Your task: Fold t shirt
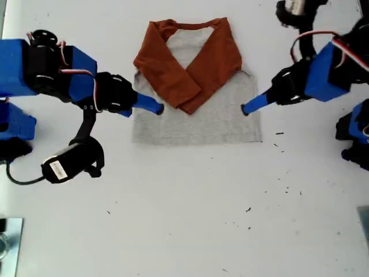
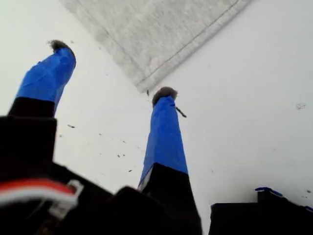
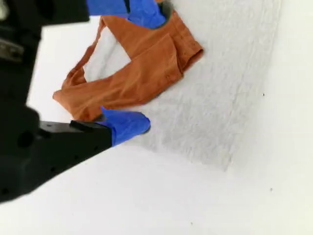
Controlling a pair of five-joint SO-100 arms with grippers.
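The t shirt (image 1: 216, 118) lies flat on the white table at the exterior view's top middle, grey body showing. Both rust-orange sleeves (image 1: 190, 72) are folded inward and cross in a V over the chest; no black print shows. My first gripper (image 1: 248, 108) is open at the shirt's edge on the exterior view's right. Its wrist view shows the gripper (image 2: 111, 69) empty, one fingertip (image 2: 164, 95) just short of the hem corner (image 2: 146, 83). My second gripper (image 1: 157, 108) is open at the opposite edge. In its wrist view the gripper (image 3: 155, 68) stands with its jaws wide apart, astride the crossed sleeves (image 3: 142, 68).
Small dark specks (image 1: 279, 134) dot the table near the hem, toward the exterior view's right. A metallic object (image 1: 6, 239) sits at the exterior view's lower left edge. The second arm's camera (image 1: 72, 163) hangs below its wrist.
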